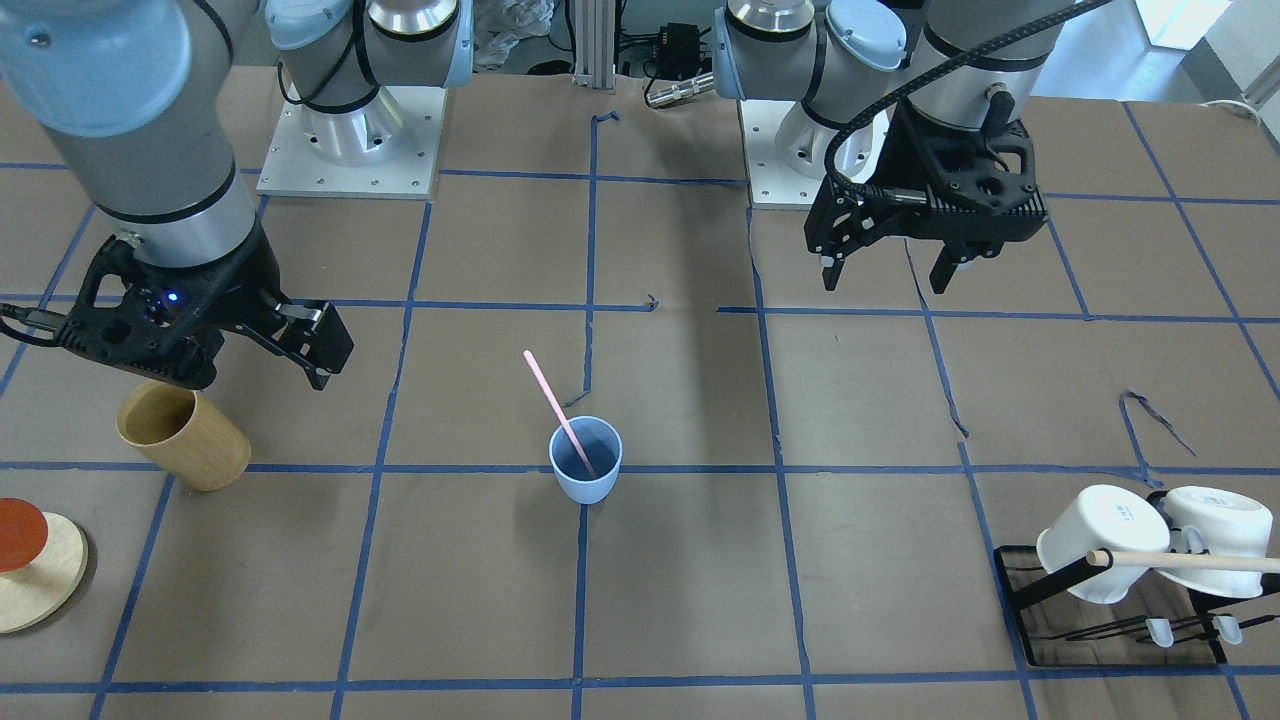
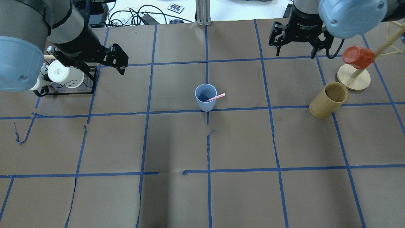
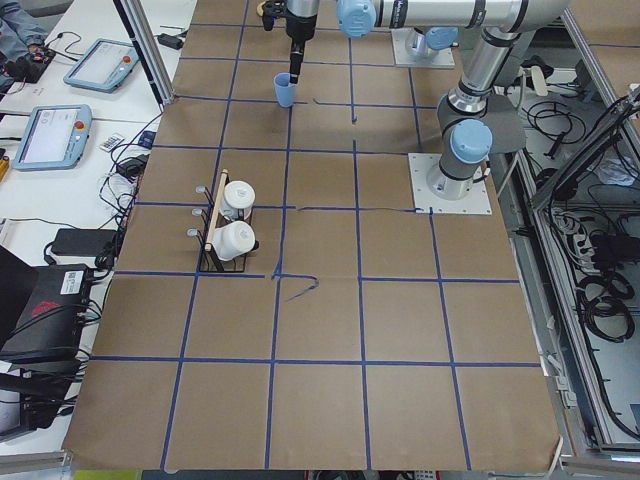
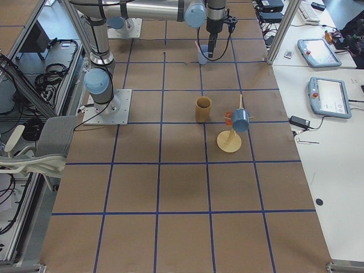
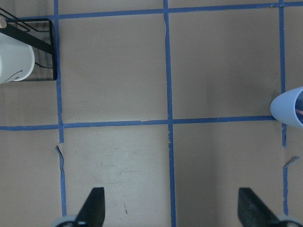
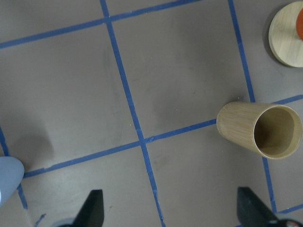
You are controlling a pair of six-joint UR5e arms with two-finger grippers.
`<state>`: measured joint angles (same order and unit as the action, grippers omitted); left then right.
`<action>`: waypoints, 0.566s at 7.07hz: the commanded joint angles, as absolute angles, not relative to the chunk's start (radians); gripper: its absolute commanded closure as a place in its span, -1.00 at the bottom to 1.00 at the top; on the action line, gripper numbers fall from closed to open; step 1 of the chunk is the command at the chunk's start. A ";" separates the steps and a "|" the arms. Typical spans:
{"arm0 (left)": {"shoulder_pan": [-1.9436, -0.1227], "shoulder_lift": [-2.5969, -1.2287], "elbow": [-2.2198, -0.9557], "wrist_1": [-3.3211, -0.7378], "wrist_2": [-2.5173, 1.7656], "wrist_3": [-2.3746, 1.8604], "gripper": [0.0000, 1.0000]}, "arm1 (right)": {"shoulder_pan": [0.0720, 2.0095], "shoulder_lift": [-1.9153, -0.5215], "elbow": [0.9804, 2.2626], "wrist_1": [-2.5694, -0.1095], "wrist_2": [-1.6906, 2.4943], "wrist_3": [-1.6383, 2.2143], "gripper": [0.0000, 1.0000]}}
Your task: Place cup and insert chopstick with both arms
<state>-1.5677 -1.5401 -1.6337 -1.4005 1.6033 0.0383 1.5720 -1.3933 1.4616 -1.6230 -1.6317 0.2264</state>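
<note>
Chopstick [image 1: 555, 405] stands slanted in upright cup [image 1: 585, 488] on surface [image 1: 700, 580]; left arm [image 1: 970, 70] and right arm [image 1: 150, 160] jaws both apart, empty, well clear.

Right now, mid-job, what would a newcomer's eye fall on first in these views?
The light blue cup stands upright at the centre of the table, with the pink chopstick leaning inside it. Both grippers hang open and empty, well off to its sides: the left gripper towards the white mugs, the right gripper near the tan wooden cup.

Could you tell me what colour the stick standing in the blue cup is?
Pale pink chopstick; clearest in the exterior front-facing view.
</note>
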 commanded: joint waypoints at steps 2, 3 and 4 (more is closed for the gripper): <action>-1.568 -1.540 -1.635 -1.401 1.605 0.038 -1.00 | 1.549 -1.466 1.466 -1.464 -1.478 -0.036 -1.00; -1.568 -1.540 -1.635 -1.401 1.605 0.040 -1.00 | 1.546 -1.477 1.468 -1.454 -1.549 -0.049 -1.00; -1.568 -1.540 -1.634 -1.401 1.605 0.038 -1.00 | 1.545 -1.483 1.470 -1.434 -1.552 -0.055 -1.00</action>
<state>-1.5677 -1.5401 -1.6347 -1.4005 1.6044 0.0390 1.5471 -1.4715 1.4674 -1.4589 -1.5249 -0.0337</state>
